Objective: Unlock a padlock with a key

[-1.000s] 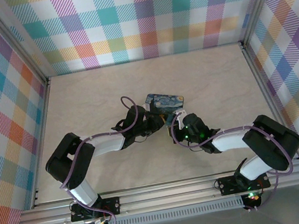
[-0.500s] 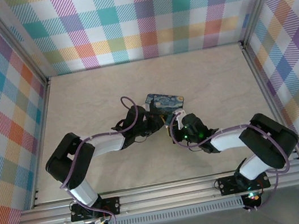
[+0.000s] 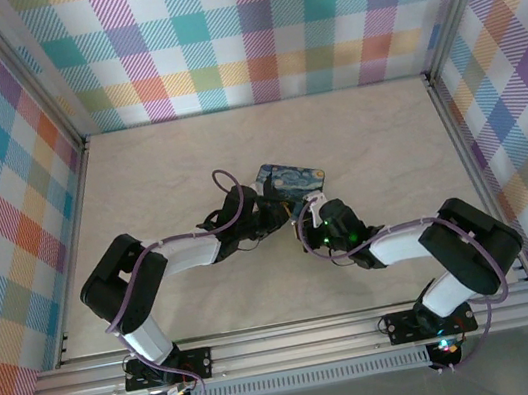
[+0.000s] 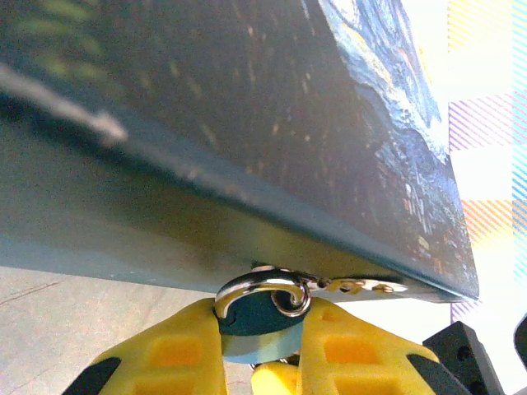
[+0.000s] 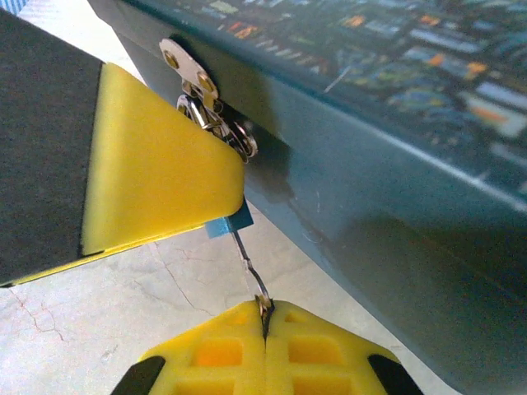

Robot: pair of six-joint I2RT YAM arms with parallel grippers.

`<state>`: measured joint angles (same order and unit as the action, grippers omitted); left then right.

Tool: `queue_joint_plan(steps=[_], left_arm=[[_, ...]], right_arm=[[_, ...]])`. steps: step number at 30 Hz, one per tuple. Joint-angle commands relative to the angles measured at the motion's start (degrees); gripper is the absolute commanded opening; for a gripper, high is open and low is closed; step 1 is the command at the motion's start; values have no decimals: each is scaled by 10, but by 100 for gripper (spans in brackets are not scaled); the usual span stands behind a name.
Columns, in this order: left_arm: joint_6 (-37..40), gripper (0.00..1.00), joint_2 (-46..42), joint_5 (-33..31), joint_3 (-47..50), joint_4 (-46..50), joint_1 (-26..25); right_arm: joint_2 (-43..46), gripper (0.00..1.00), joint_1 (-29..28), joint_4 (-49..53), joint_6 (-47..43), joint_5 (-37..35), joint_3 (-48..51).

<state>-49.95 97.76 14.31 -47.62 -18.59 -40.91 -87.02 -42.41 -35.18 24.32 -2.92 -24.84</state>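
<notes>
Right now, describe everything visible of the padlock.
The padlock is tiny, with a blue body and a curved, shiny silvery shackle looped at the metal hasp on the painted tin, close against the tin's side wall. The left gripper clamps its body between yellow fingers, hiding most of it. A thin key runs from the blue body to the shut right gripper.

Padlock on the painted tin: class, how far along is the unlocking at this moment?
Done: the left gripper clamps the padlock, and the right gripper pinches the key. In hand: the key's tip meets the padlock's underside, apparently at the keyhole. Left: turning it and freeing the shackle, which hangs through the tin's clasp.
</notes>
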Motion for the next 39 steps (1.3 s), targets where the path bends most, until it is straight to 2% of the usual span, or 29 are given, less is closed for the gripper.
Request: queue_joint_plan(steps=[1, 9, 14, 22, 29, 36, 39], left_arm=[[-5, 18, 2, 27, -17, -1, -24], [-10, 18, -1, 25, -17, 6, -28], [-10, 18, 5, 26, -17, 1, -29], [-24, 19, 36, 32, -21, -26, -29], [-28, 24, 47, 27, -14, -39, -29], [-31, 41, 33, 18, 5, -48, -20], [-31, 56, 11, 10, 19, -50, -15]], right_arm=[[-13, 0, -2, -72, -18, 11, -28], [-6, 0, 12, -103, -28, 9, -31], [4, 0, 22, -103, -20, 40, -37], [-70, 0, 22, -135, 14, 50, -13], [-92, 0, 22, -135, 29, 48, -4], [-112, 0, 22, -138, 44, 48, 7], [-118, 0, 22, -138, 47, 50, 7]])
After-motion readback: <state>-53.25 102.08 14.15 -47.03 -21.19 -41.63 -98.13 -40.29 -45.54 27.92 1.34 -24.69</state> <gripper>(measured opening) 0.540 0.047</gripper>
